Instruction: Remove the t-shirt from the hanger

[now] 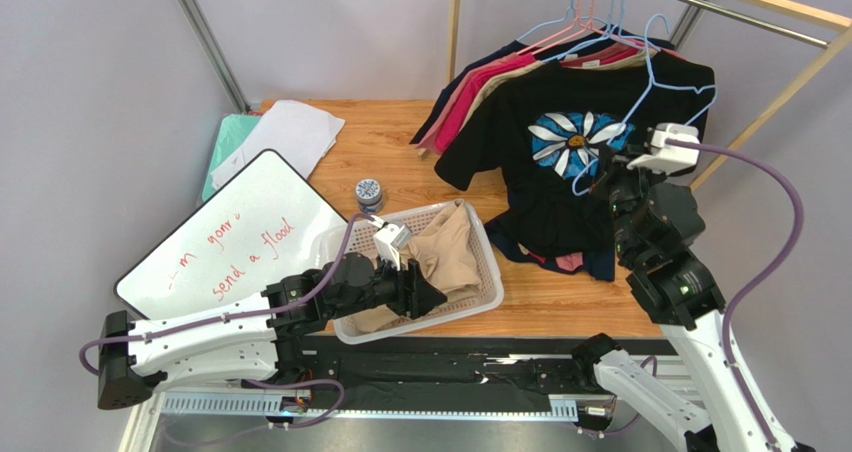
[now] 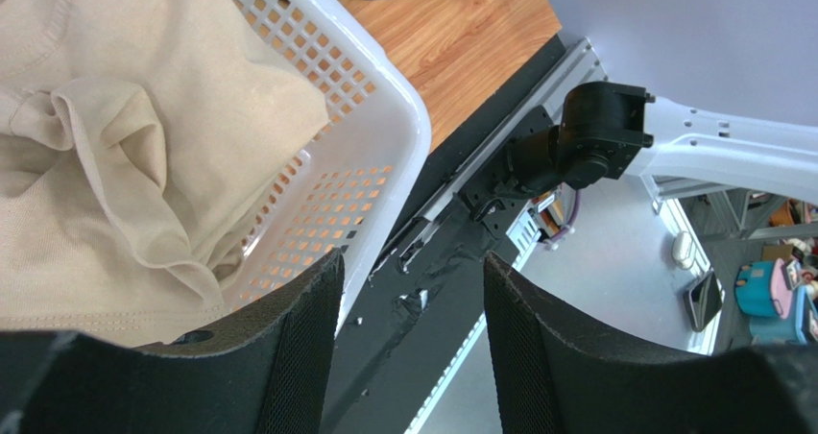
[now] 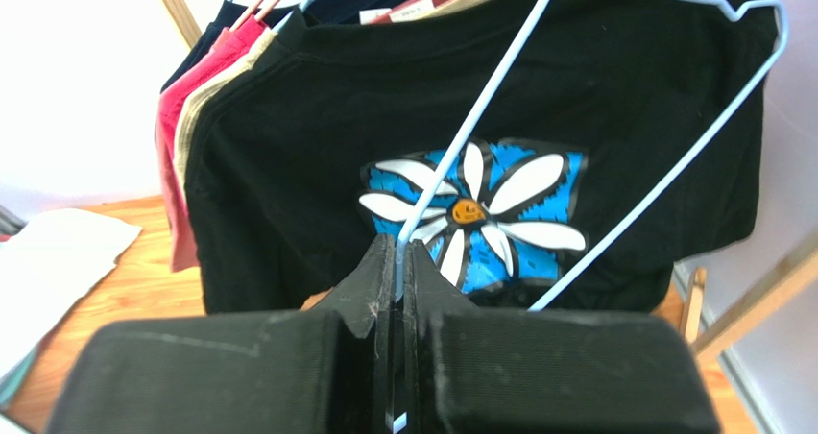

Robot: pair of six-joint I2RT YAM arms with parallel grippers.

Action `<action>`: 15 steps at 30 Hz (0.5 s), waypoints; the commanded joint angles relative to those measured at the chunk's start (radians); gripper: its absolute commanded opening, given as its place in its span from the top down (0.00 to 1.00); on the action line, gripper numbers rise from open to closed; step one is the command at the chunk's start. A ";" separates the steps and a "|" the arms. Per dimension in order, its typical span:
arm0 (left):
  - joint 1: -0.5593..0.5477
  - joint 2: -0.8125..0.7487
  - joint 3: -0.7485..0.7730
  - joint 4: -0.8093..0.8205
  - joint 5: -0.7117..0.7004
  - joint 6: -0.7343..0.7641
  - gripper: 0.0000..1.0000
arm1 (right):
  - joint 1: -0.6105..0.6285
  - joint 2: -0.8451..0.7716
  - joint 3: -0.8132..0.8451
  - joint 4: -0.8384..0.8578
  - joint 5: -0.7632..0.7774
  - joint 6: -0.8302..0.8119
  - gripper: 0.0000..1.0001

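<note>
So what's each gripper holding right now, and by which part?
Right gripper pinches the blue hanger by its wire, near the lower end. Left gripper is open, holding nothing.

White left arm (image 1: 200,342) and right arm (image 1: 718,377), black joints (image 1: 660,222), purple cables (image 1: 800,217), black rough-textured fingers (image 2: 298,357), white wrist camera (image 1: 668,144)

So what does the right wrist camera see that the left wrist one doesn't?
Only right wrist: the right gripper shut on a light blue hanger, in front of a black flower t-shirt. Only left wrist: the open left gripper by a white basket holding a beige garment. Both: the wooden table.
</note>
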 commanded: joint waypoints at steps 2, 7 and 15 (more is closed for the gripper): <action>-0.005 -0.004 0.066 -0.029 -0.010 0.008 0.39 | -0.041 0.027 -0.015 0.218 -0.018 -0.113 1.00; -0.007 -0.021 0.067 -0.056 -0.023 0.000 0.39 | -0.171 0.016 -0.054 0.278 -0.144 -0.090 1.00; -0.007 -0.022 0.064 -0.066 -0.029 -0.003 0.39 | -0.227 -0.062 -0.161 0.344 -0.281 -0.018 1.00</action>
